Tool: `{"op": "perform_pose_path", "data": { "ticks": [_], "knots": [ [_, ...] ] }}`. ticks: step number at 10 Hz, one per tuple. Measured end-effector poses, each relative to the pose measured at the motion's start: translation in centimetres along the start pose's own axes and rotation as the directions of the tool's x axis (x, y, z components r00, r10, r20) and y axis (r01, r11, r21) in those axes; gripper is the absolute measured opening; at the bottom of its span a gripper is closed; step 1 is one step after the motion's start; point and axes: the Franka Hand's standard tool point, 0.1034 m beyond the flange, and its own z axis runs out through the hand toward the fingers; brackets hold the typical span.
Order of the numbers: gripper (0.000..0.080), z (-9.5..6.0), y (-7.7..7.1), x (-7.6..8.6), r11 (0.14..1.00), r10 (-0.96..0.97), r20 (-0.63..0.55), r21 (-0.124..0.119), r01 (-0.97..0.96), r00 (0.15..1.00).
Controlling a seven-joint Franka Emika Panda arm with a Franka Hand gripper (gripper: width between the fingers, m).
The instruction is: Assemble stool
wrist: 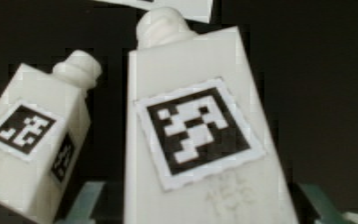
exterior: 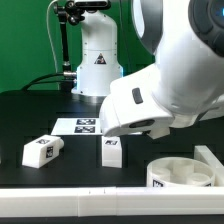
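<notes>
A white stool leg (wrist: 197, 120) with a square tag fills the wrist view. It sits between the fingers (wrist: 94, 196) of my gripper (wrist: 211, 208), which is shut on it. In the exterior view this leg (exterior: 110, 150) is held above the black table behind the white hand, and my gripper (exterior: 113, 138) is mostly hidden by the hand. A second leg (exterior: 42, 150) lies to the exterior view's left, and the wrist view shows the exterior view's middle leg close beside the held one. The round rimmed seat (exterior: 160, 170) rests at the front right.
The marker board (exterior: 80, 126) lies flat behind the legs. The robot's base (exterior: 97, 62) stands at the back with cables around it. Another white part (exterior: 212, 158) lies at the seat's far right edge.
</notes>
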Motion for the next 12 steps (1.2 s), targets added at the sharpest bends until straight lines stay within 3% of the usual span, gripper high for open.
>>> {"op": "perform_pose_path", "data": {
  "ticks": [1, 2, 4, 5, 6, 8, 10, 11, 12],
  "knots": [
    [0.0327, -0.7, 0.0, 0.8, 1.0, 0.0, -0.053, -0.001, 0.0, 0.999],
    [0.0327, -2.7, -0.2, 1.3, 1.0, 0.001, -0.16, 0.008, 0.001, 0.987],
    [0.0327, -5.9, -0.2, 0.5, 1.0, 0.004, -0.28, 0.0, -0.004, 0.96],
    [0.0327, -6.2, 0.0, 1.7, 1.0, 0.004, -0.384, -0.011, -0.009, 0.923],
    [0.0327, -5.5, 0.0, 1.2, 1.0, 0.006, -0.417, -0.015, -0.014, 0.909],
    [0.0327, -6.8, 0.1, 2.2, 0.999, 0.009, -0.577, -0.027, -0.03, 0.816],
    [0.0327, -7.5, -0.8, 1.7, 0.999, 0.031, -0.645, 0.006, -0.035, 0.764],
    [0.0327, -9.0, -0.5, 2.2, 0.999, 0.04, -0.709, 0.015, -0.041, 0.704],
    [0.0327, -8.9, -0.4, 2.5, 0.999, 0.036, -0.749, 0.008, -0.045, 0.662]
  ]
}}
